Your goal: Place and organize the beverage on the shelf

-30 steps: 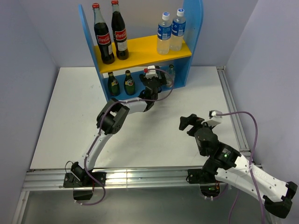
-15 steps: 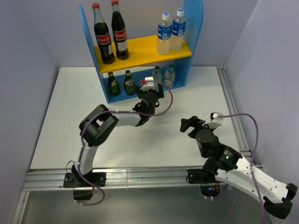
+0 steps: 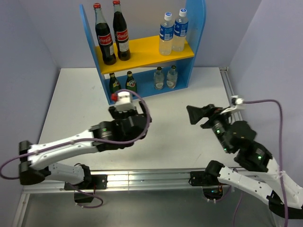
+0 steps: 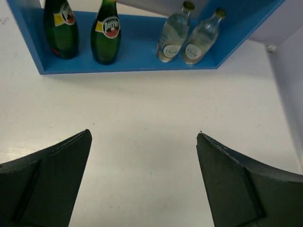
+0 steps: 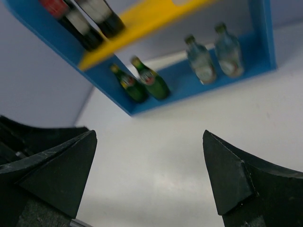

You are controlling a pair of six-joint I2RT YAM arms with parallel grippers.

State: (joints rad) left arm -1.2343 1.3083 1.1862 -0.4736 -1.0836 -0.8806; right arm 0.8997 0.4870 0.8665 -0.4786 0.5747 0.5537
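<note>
Shelf (image 3: 147,47): looks stocked. Green glass bottles (image 4: 105,33): likely heavy, slick, breakable; I'd hold mid-body. My left gripper (image 4: 143,137), right gripper (image 5: 149,137): jaws wide, empty.

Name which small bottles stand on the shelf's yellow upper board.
The two white-capped water bottles, at the yellow board's right end. The green glass bottles and the dark-capped clear bottles all stand lower, on the blue base.
</note>
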